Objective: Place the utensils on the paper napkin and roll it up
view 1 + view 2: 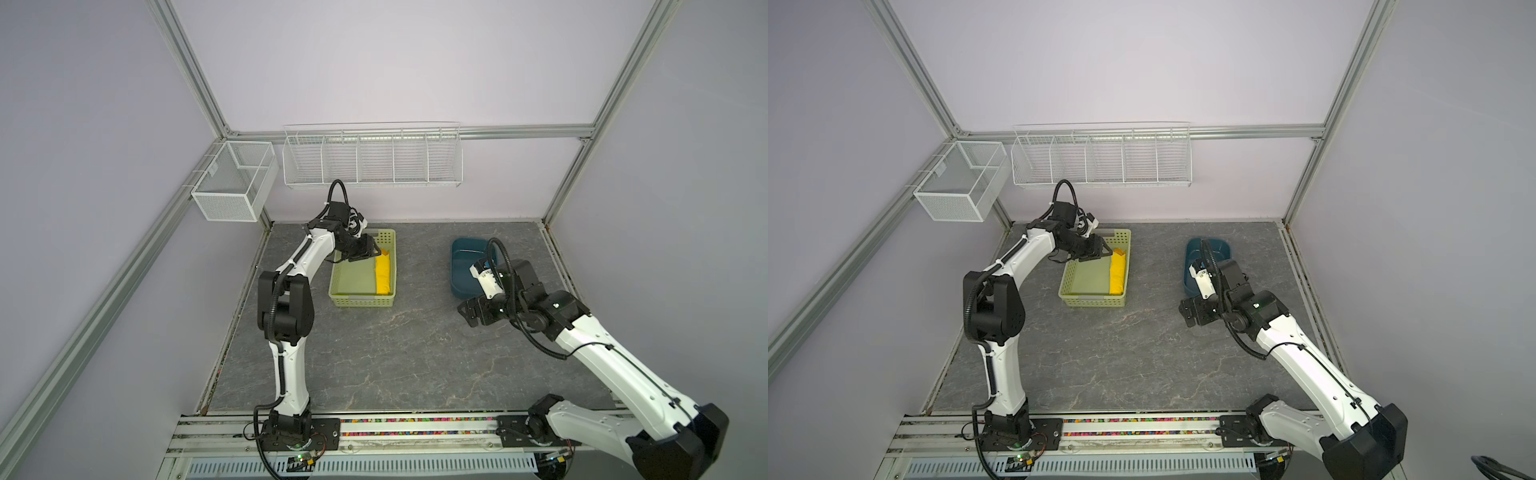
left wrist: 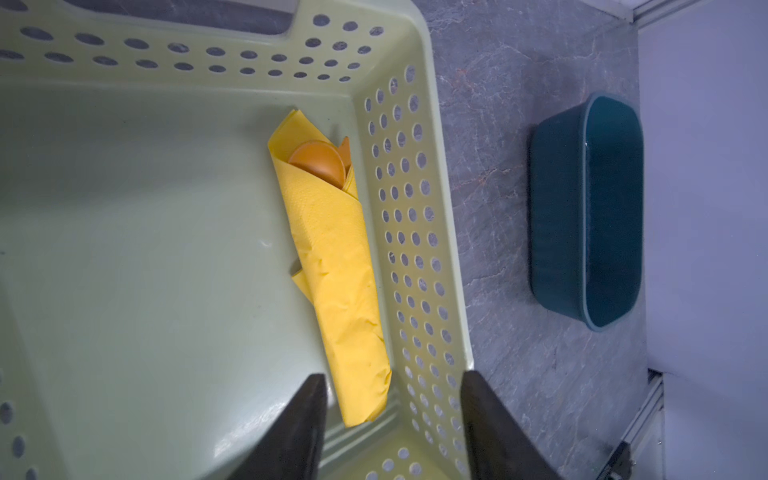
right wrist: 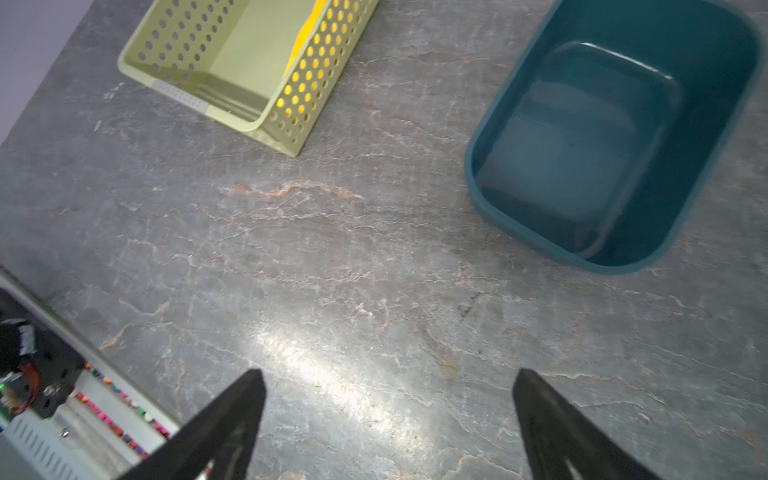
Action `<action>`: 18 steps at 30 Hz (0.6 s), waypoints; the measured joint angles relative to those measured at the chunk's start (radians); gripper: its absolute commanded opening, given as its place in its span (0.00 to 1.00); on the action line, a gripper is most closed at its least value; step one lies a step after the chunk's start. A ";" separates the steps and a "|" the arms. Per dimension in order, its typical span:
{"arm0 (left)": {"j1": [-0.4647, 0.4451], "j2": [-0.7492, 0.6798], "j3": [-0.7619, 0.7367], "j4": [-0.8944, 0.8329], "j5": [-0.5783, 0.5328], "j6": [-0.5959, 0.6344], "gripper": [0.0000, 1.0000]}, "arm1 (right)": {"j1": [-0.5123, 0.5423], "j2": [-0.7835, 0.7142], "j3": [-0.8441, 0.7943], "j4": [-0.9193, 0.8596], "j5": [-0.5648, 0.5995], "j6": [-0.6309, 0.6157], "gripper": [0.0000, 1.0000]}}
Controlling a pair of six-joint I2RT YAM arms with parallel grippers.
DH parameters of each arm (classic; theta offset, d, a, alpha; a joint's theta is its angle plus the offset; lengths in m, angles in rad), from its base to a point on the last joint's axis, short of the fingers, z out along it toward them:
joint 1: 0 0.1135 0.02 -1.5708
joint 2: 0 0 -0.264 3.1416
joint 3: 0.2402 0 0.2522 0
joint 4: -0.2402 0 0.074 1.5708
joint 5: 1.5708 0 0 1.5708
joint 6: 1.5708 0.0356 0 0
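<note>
Both hands were empty; left hand (image 2: 394, 374) stood parted over the rolled yellow paper napkin (image 2: 332, 257), orange plastic utensils (image 2: 316, 158) inside, in the pale green perforated basket (image 2: 411, 232); right hand (image 3: 390, 372) gaped wide; rolling seemed finished; retreat cleanly next.

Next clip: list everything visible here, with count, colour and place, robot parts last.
paper napkin: one, yellow, rolled, lying inside the basket along a side wall
utensils: orange, wrapped in the roll; a spoon bowl and one more tip show, the rest is hidden
basket: one, pale green, perforated, on the table left of middle
tub: one, dark teal, empty, on the table to the right
wire rack: one, white, on the back wall
mesh box: one, white, on the left frame
table: one, grey marbled
left gripper: open, over the basket, holding nothing
right gripper: open, over bare table near the tub
</note>
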 measured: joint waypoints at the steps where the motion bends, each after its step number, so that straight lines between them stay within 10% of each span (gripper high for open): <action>1: 0.000 -0.024 -0.021 0.006 -0.007 -0.002 0.79 | -0.015 -0.005 0.000 0.006 0.010 0.002 0.89; 5: 0.000 -0.115 -0.104 0.035 -0.047 -0.003 1.00 | -0.079 -0.021 0.000 0.043 0.032 0.001 0.89; 18: 0.027 -0.518 -0.503 0.211 -0.381 -0.034 0.99 | -0.259 -0.021 -0.112 0.234 0.161 -0.011 0.89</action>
